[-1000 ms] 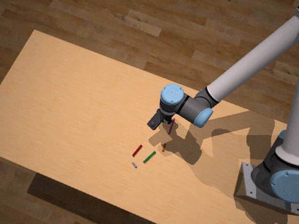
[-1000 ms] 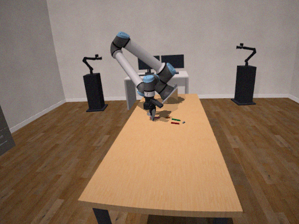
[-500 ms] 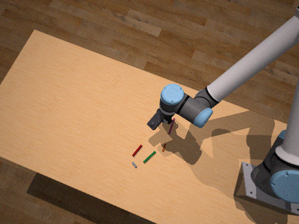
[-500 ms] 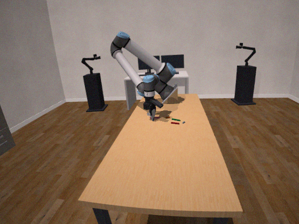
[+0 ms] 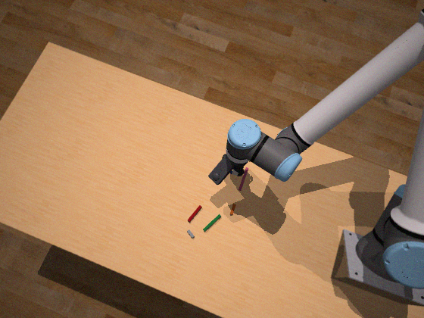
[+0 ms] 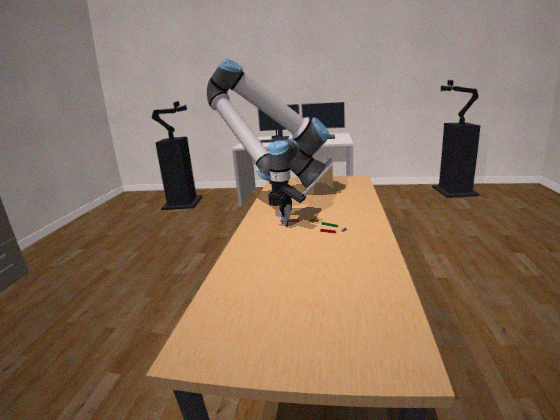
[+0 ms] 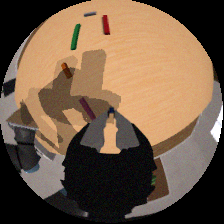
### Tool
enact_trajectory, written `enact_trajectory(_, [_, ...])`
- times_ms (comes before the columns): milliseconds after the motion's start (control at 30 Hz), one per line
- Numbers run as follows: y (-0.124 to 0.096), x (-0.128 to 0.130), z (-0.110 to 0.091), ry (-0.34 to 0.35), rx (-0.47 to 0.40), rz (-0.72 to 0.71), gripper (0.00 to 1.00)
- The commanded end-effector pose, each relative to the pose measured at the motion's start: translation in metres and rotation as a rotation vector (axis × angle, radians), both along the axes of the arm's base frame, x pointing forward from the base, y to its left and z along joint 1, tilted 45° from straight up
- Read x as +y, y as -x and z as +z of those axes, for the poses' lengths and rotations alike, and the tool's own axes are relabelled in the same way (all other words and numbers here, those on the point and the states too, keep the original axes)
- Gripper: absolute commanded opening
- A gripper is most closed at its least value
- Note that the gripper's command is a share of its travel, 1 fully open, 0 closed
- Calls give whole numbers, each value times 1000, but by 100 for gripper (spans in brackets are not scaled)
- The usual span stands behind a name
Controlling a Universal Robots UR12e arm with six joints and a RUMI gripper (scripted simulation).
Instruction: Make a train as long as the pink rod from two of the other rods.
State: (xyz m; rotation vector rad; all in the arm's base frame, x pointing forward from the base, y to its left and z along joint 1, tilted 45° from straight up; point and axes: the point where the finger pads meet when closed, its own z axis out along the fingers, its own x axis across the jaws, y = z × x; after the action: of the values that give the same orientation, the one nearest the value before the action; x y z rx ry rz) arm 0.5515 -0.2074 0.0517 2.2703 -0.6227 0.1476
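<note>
My gripper point(image 5: 238, 173) point(image 6: 285, 222) point(image 7: 111, 110) is shut on a small blue rod point(image 7: 111, 110), which shows only as a blue speck at the fingertips in the wrist view. It hangs low over the table point(image 5: 95, 132) point(image 6: 310, 325). The long pink rod point(image 5: 243, 179) point(image 7: 87, 108), dark in the arm's shadow, lies flat just beside the gripper. A green rod point(image 5: 212, 222) point(image 6: 329, 224) point(image 7: 75, 36), a red rod point(image 5: 194, 213) point(image 6: 327, 231) point(image 7: 105, 25), a short grey rod point(image 5: 191, 234) point(image 6: 344, 230) point(image 7: 90, 14) and an orange rod point(image 5: 232, 209) point(image 7: 66, 70) lie apart from one another.
The arm's base point(image 5: 382, 261) stands at one end of the table. The near table edge shows in the wrist view, close behind the gripper. Black camera stands point(image 6: 176, 170) point(image 6: 457, 157) and a white desk stand off the table.
</note>
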Motion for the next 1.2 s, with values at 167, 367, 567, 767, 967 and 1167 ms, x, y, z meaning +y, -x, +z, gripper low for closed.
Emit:
enact_trajectory(167, [2, 1, -1, -1, 3, 2, 6])
enact_trajectory(367, [2, 1, -1, -1, 3, 2, 11])
enact_trajectory(567, [2, 1, -1, -1, 3, 2, 14])
enact_trajectory(767, [2, 1, -1, -1, 3, 2, 14])
enact_trajectory(967, [0, 4, 3, 0, -1, 3, 14])
enact_trajectory(1167, [-3, 12, 12, 1, -4, 3, 14])
